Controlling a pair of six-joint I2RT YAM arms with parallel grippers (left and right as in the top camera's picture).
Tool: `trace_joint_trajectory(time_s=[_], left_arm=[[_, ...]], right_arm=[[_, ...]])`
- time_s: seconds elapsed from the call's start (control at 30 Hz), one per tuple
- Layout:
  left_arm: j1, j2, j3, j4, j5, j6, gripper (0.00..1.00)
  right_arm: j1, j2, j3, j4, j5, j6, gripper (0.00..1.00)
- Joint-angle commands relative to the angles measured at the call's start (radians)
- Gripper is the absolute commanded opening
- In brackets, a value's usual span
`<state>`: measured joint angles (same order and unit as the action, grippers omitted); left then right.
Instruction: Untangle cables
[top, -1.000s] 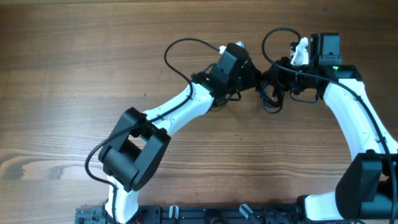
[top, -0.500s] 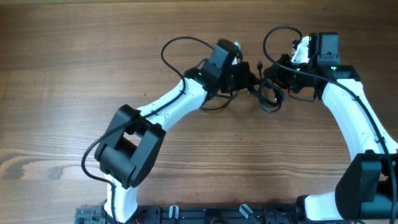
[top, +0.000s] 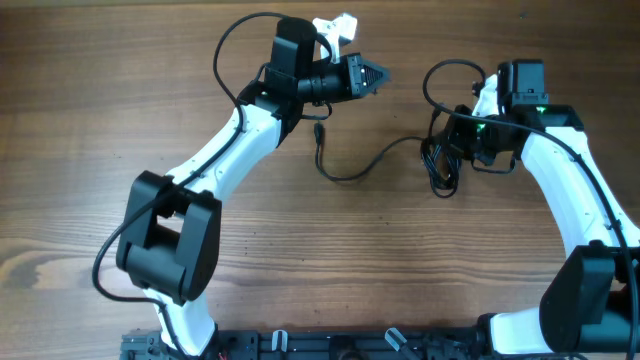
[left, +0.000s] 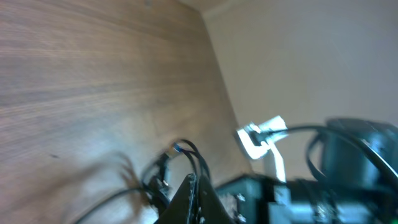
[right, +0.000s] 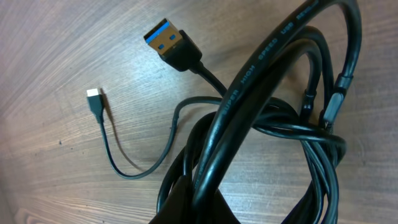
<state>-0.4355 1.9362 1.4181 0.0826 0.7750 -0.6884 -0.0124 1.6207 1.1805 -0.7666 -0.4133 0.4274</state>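
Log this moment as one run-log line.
left gripper: shut, no cable seen | right gripper: shut on cable bundle | thin cable: trails left from bundle, plug on table

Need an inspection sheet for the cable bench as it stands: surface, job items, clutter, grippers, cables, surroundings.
Surface: brown wood-grain tabletop, no damage seen.
Job's things: tangled bundle of thick black cables, with a blue-tongued USB plug and a small white-tipped plug lying on the wood. A thin black cord trails left from the bundle.
Clutter: nothing seen.
Grippers: left gripper shut, nothing visibly held. Right gripper shut on the bundle.
Cables: arms' own black wires loop at both wrists.
Surroundings: beige wall beyond the table.
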Motion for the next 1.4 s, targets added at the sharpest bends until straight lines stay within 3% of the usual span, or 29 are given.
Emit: trace_joint_trajectory(time_s=[0.0,0.1,0.2,0.27,0.3,0.33,0.43,0.5,0.7,0.83,1.0,1.27,1.37], left_arm=[[-0.016,-0.031,0.002,-0.079,0.045,0.027,0.04],[-0.026,-0.031,0.002,-0.27,-0.151,0.026,0.04],[0.008,-0.031,0.002,-0.324,-0.22,0.027,0.04],[0.058,-0.034,0.002,-0.337,-0.218,0.027,0.04],[0.084,-0.037,0.002,-0.347,-0.218,0.027,0.04],[0.098,-0.04,0.002,-0.352,-0.215,0.027,0.04],[0.12,-0.054,0.002,-0.389,-0.215,0.051,0.04],[0.114,-0.064,0.002,-0.399,-0.178,0.138,0.04],[0.003,-0.068,0.002,-0.428,-0.175,0.266,0.04],[-0.124,-0.06,0.002,-0.475,-0.393,0.266,0.09],[-0.247,-0.013,0.002,-0.476,-0.678,0.262,0.18],[-0.352,0.063,0.002,-0.45,-0.712,0.264,0.26],[-0.359,0.088,0.002,-0.489,-0.729,0.349,0.31]], right_arm=[[-0.002,0.009,0.003,0.026,-0.069,-0.034,0.04],[0.019,0.009,0.003,0.089,-0.163,-0.003,0.04],[0.068,0.009,0.003,0.119,-0.16,-0.002,0.06],[0.137,0.009,0.003,0.118,-0.137,-0.015,0.22],[0.162,0.009,0.003,0.12,-0.138,-0.039,0.42],[0.185,0.009,0.003,0.123,-0.138,-0.067,0.54],[0.209,0.009,0.003,0.131,-0.133,-0.125,0.72],[0.187,0.009,0.007,0.145,-0.1,-0.092,0.79],[-0.023,0.008,0.02,0.159,-0.074,0.02,0.8],[-0.122,0.008,0.02,0.144,-0.081,0.003,0.8],[-0.131,0.008,0.01,0.134,-0.077,-0.009,0.8],[-0.131,0.009,0.005,0.121,-0.073,-0.014,0.8],[-0.131,0.009,0.005,0.107,-0.073,-0.035,0.81]])
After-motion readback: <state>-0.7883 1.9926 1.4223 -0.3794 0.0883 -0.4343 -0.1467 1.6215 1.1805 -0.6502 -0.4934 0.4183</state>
